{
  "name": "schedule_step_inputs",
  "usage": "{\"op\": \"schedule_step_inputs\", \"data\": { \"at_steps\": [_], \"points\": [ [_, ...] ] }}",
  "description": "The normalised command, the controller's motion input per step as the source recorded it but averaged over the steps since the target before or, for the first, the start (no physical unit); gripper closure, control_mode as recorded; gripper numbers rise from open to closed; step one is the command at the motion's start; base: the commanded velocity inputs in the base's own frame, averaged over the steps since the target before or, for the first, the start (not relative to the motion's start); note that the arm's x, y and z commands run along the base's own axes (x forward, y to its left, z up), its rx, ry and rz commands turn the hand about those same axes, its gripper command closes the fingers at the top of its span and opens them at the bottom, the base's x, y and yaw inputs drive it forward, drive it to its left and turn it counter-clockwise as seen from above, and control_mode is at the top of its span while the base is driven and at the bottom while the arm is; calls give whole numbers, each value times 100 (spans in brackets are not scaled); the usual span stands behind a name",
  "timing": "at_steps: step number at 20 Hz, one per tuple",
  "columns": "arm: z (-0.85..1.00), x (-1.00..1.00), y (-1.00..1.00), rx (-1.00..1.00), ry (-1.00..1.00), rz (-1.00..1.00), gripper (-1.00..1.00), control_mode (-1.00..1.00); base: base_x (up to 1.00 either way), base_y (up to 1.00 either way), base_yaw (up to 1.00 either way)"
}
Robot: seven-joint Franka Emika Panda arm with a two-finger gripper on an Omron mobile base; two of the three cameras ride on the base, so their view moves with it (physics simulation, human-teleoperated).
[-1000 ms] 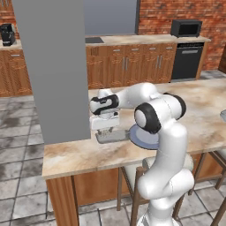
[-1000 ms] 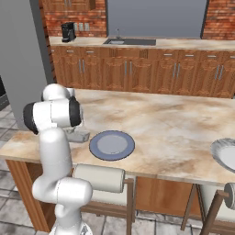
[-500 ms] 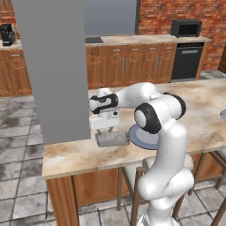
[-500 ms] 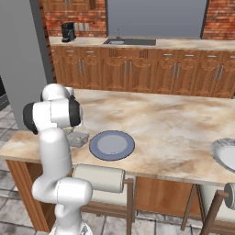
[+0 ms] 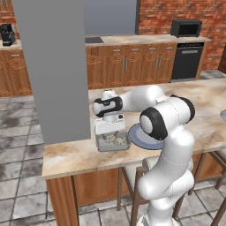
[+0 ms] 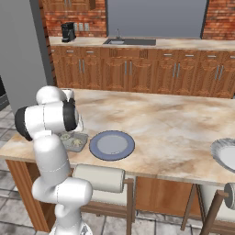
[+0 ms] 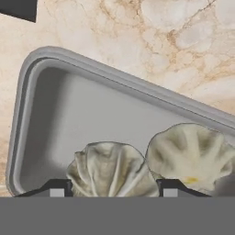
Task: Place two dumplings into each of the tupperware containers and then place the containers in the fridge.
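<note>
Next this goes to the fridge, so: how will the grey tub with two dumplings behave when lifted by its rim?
The grey tub looks shallow and thin-walled, so probably light and fairly stiff. One of its two dumplings lies loose on a smooth floor and may slide if it tilts; the other is still held between the gripper's fingers. The raised rim offers a grip.

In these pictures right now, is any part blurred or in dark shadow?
Hand view: sharp; the grey container and its two dumplings are evenly lit, with soft shading along the inner walls. Left base view: clear; the hand shades the tub. Right base view: even light, no glare on the blue-grey plate.
</note>
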Motion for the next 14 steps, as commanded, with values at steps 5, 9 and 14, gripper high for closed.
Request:
{"op": "schedule_step_inputs", "data": {
  "at_steps": [5, 9, 14],
  "points": [
    [-7, -2, 1, 0, 0, 0, 100, -100, 0, 0, 0],
    [-7, 30, 23, 0, 0, 0, 100, -100, 0, 0, 0],
    [0, 27, 17, 0, 0, 0, 100, -100, 0, 0, 0]
  ]
}}
